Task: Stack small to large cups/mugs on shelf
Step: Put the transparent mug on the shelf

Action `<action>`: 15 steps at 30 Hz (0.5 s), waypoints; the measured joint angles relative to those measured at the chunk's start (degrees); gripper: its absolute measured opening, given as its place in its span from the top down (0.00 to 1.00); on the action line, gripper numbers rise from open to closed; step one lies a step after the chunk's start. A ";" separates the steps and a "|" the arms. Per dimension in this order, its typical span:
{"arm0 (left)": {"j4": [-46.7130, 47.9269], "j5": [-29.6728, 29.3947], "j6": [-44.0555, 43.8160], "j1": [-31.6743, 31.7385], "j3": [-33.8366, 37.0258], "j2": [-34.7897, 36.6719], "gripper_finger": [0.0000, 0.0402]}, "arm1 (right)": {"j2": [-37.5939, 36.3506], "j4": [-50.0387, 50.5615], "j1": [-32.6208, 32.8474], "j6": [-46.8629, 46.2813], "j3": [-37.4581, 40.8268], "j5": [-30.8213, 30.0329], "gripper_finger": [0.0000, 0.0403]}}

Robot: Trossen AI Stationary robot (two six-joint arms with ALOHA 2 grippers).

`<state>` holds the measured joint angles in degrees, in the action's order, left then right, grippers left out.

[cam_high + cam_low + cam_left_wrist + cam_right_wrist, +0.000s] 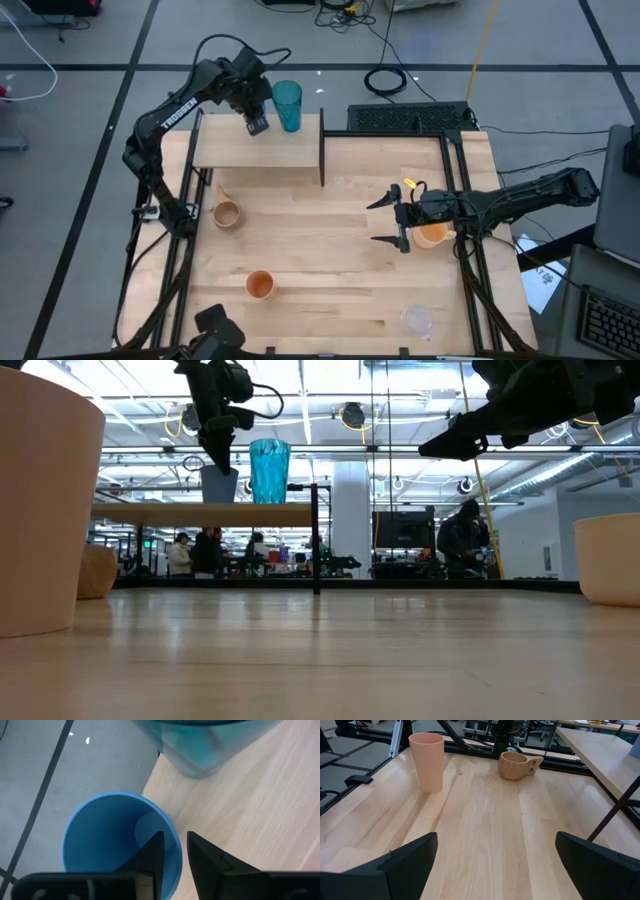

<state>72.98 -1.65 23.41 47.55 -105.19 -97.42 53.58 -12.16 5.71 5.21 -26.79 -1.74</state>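
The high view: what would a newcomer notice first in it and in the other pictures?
The eye goes first to the tall teal tumbler standing on the raised shelf at the table's far left. Just beside it, the left claw straddles the rim of a blue cup, one finger inside and one outside. The right claw hangs wide open over the table's right side, next to a peach-orange mug.

Bright, even overhead light, glaring ceiling strips in the low view (near orange cup [35,500] blurred), soft shadows.
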 joint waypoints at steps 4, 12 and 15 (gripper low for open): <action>-0.39 0.02 -0.11 -0.43 -0.02 1.89 0.79 | 0.00 0.00 -0.01 0.00 0.00 0.00 0.02; -3.09 -0.38 -2.90 -2.35 -0.02 8.53 0.79 | 0.00 0.00 0.00 -0.18 0.00 0.00 0.02; -3.20 -2.43 -5.20 -4.20 -0.02 11.55 0.79 | 0.00 0.00 0.00 -1.08 0.00 -0.02 0.02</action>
<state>69.77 -4.08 18.21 43.35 -105.21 -85.88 53.58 -12.16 5.72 4.13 -26.79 -1.76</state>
